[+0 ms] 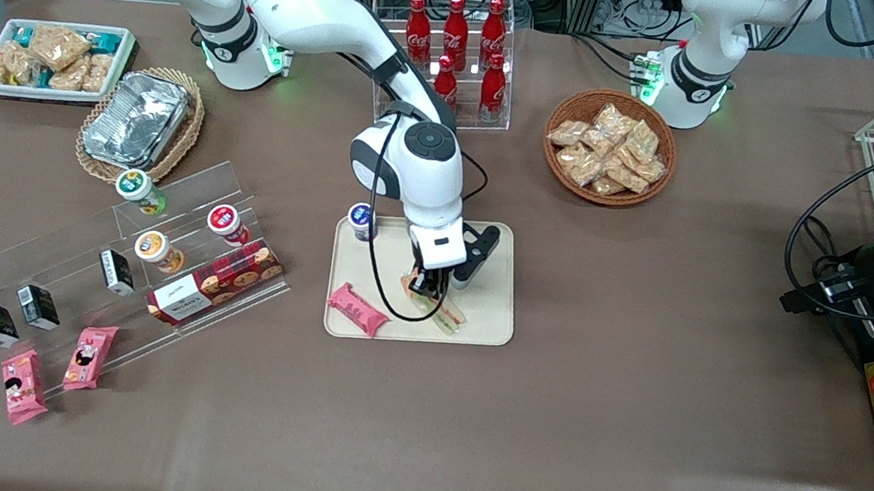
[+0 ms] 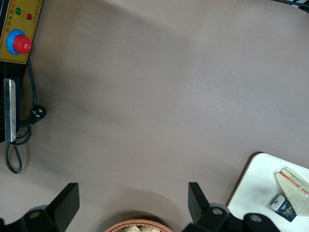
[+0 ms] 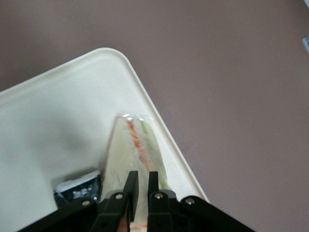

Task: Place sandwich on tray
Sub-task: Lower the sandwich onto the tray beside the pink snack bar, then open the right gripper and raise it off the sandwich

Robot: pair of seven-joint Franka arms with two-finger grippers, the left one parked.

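Note:
The sandwich (image 1: 451, 320), a clear-wrapped pale wedge with an orange-red filling edge, lies on the cream-beige tray (image 1: 499, 299), near the tray corner closest to the front camera. My right gripper (image 1: 429, 286) is straight above it, and the fingers are closed to a narrow gap on the wedge's upper edge. In the right wrist view the sandwich (image 3: 135, 145) runs out from between the fingertips (image 3: 130, 181) over the tray (image 3: 53, 116). A small black-and-white box (image 3: 77, 192) lies beside it. The left wrist view shows the sandwich (image 2: 294, 186) on the tray (image 2: 253, 191).
A pink snack packet (image 1: 357, 309) and a small blue-lidded cup (image 1: 361, 221) also sit on the tray. An acrylic shelf with cups and boxes (image 1: 152, 260), a foil container (image 1: 136, 118), a cola bottle rack (image 1: 453, 47) and a snack basket (image 1: 609, 148) stand around.

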